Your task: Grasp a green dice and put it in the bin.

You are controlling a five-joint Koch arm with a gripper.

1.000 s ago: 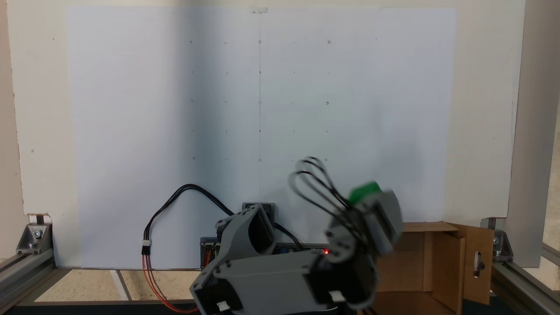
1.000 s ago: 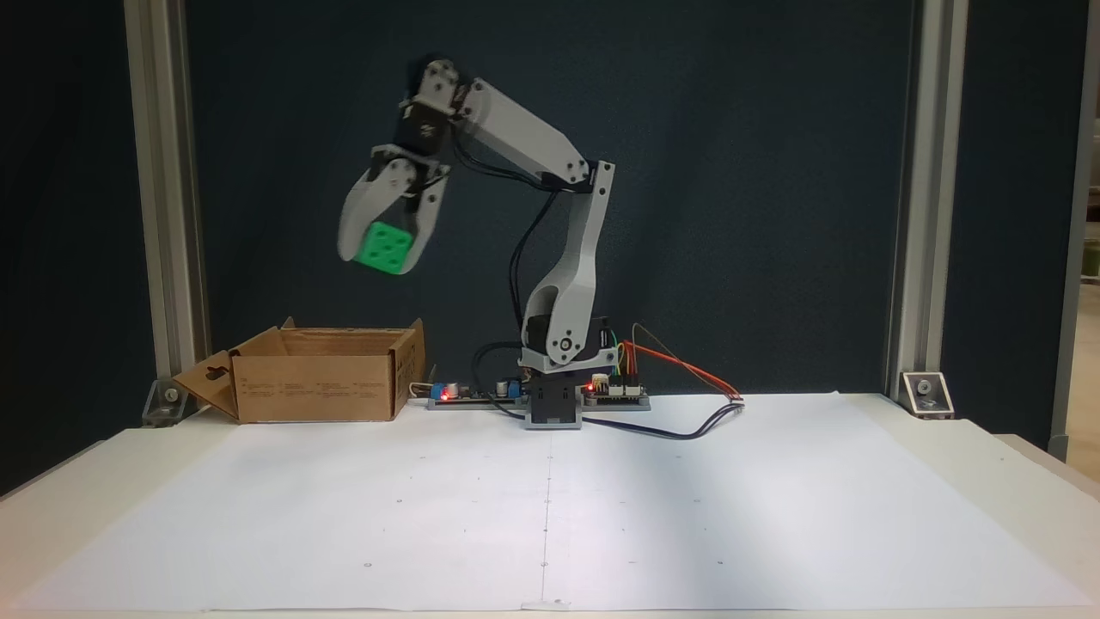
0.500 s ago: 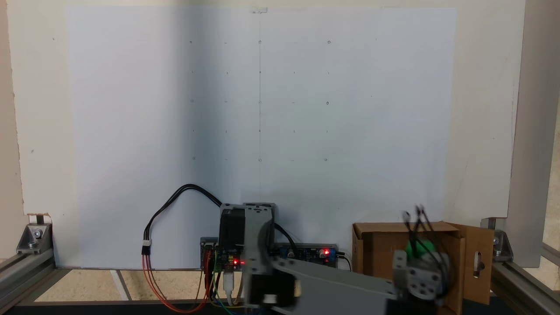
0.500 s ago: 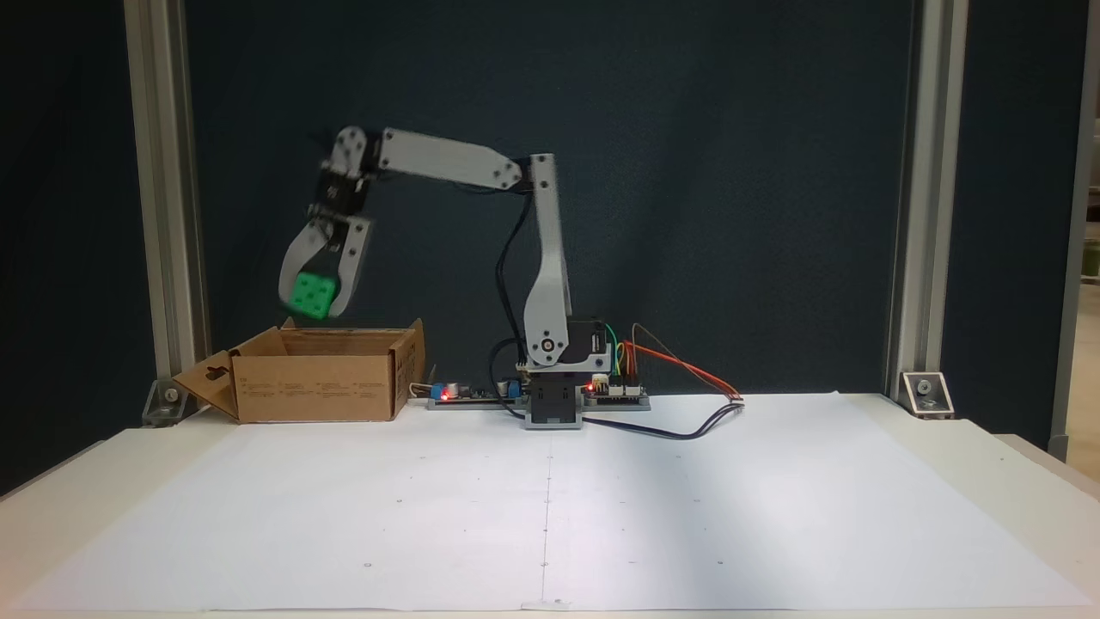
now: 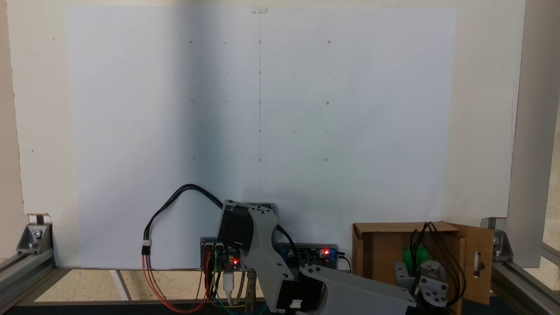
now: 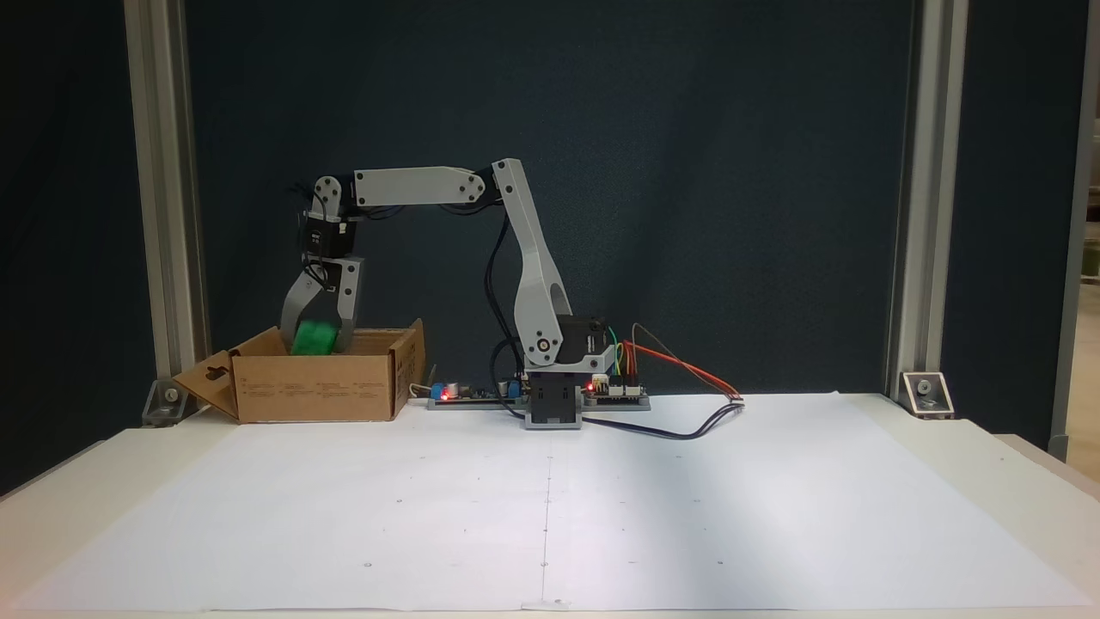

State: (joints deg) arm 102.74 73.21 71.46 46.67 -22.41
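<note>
Green dice (image 6: 313, 338) pinched between the gripper (image 6: 314, 342) jaws, hanging at rim height just inside the open top of the cardboard bin (image 6: 320, 389), likely lowered so the drop is short and the dice won't bounce out. From above, dice (image 5: 415, 255) sits mid-box, walls clear all round the tool; right flap (image 5: 477, 262) splays outward, room to open.

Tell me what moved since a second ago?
The gripper swung across to the bin and came down, carrying the green dice to the bin's opening. It still holds the dice. The bin stayed put.
</note>
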